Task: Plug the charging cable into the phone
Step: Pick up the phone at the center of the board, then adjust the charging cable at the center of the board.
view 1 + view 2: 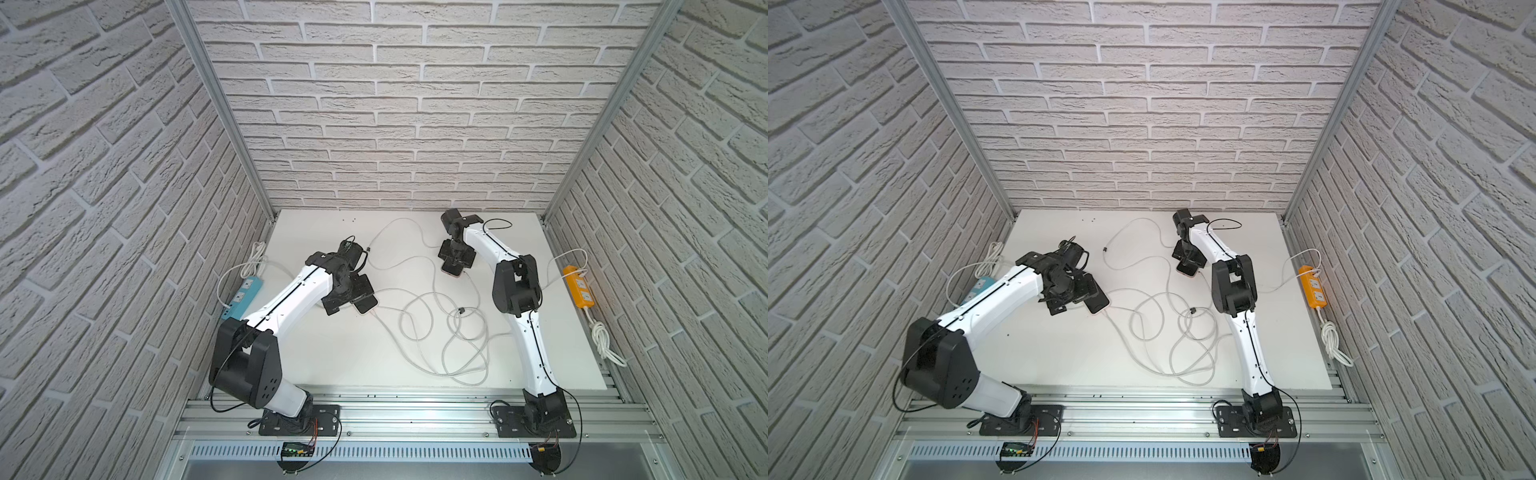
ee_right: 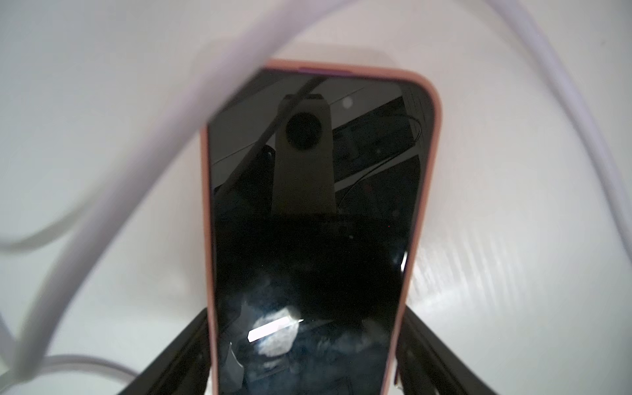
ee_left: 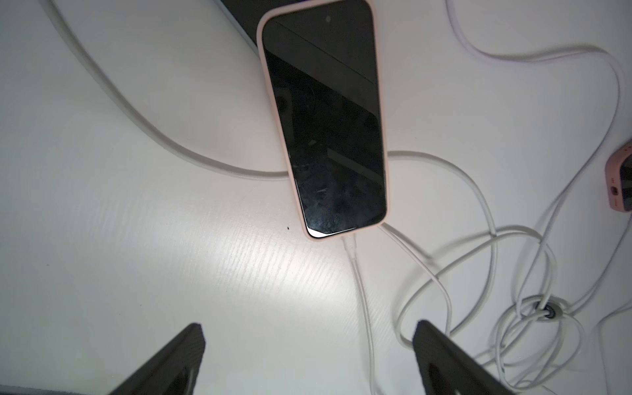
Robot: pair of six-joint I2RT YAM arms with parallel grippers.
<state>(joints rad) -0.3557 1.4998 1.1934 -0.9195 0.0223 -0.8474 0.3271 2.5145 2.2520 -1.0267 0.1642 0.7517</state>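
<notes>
My left hand hovers spread above the white desk, where a pink-cased black-screened phone lies flat, a white charging cable plugged into its end. My right hand straddles a second pink-cased phone; I cannot tell whether it grips.

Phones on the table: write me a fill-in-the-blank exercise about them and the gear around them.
1. The phone below the left gripper and the second phone both wear ____ cases.
2. The left gripper's jaws stand ____.
3. A ____ cable runs into the end of the phone below the left gripper.

Missing words: pink; open; white.
</notes>
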